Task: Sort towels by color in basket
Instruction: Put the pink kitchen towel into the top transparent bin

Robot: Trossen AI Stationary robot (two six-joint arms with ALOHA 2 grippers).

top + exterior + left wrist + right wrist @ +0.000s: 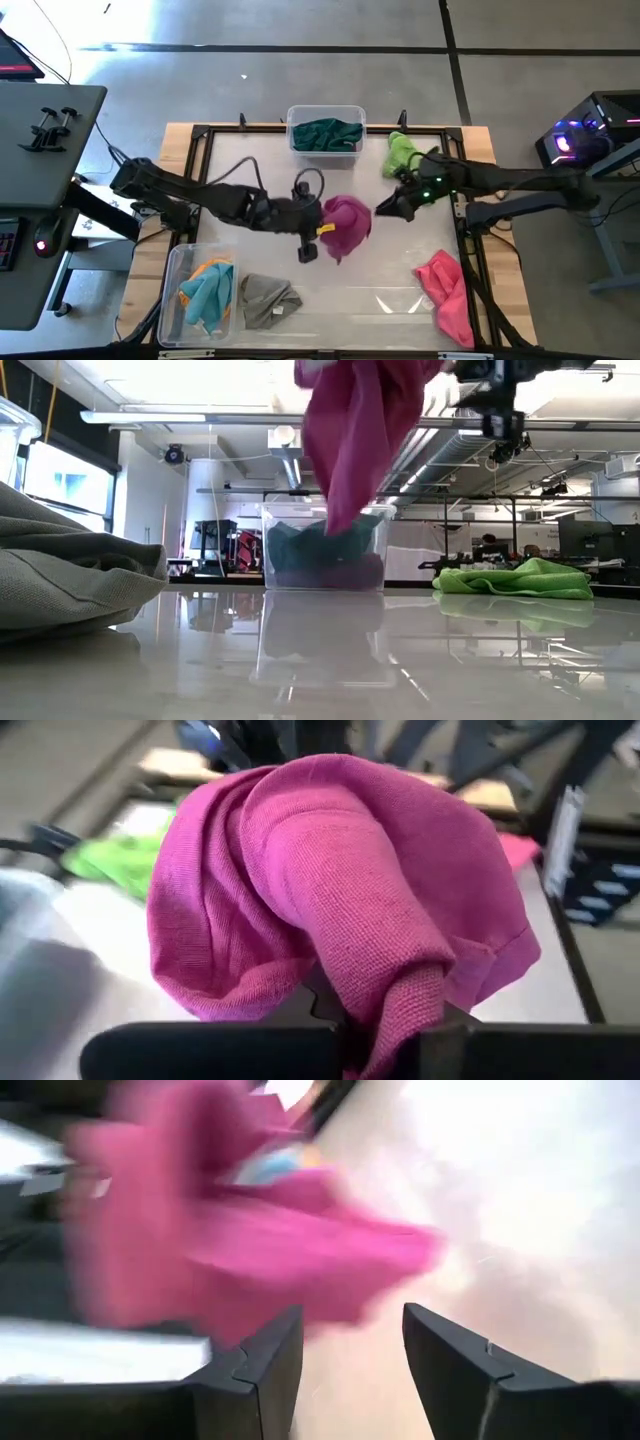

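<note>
The left pincer [322, 228] holds the magenta towel [347, 224] bunched and draped above the table [400, 290] while the right pincer [385, 210] gapes empty just beside it; the light, limp cloth looks best pinched at a gathered fold.

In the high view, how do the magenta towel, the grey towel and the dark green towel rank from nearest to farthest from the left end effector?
1. Magenta towel: held in the left end effector, mid-table.
2. Grey towel: on the table's near edge, beside the left-hand bin.
3. Dark green towel: in the bin at the far edge.

The last two are not far apart in rank.
</note>
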